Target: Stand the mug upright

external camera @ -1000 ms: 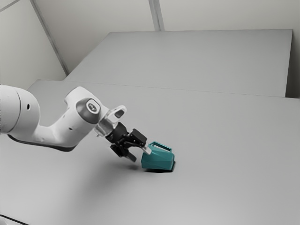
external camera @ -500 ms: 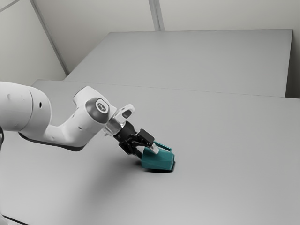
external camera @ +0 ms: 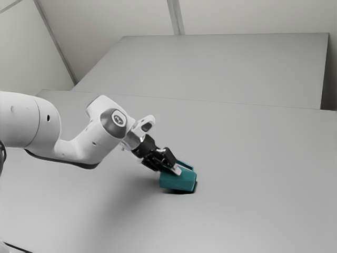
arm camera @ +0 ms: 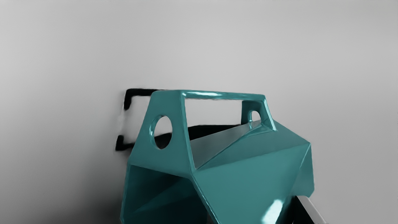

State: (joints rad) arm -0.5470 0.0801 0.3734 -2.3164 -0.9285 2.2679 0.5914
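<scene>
- The teal, faceted, hard-looking mug (external camera: 179,182) lies on its side on the grey table (external camera: 253,205), handle (arm camera: 222,94) uppermost.
- Its open mouth (arm camera: 161,199) faces the black two-finger gripper (external camera: 169,171); its long axis runs away toward the exterior view's right.
- Whether the gripper is open or holding cannot be told.

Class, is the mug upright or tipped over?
Tipped over: the mug lies on its side, open mouth facing sideways, handle uppermost.
</scene>
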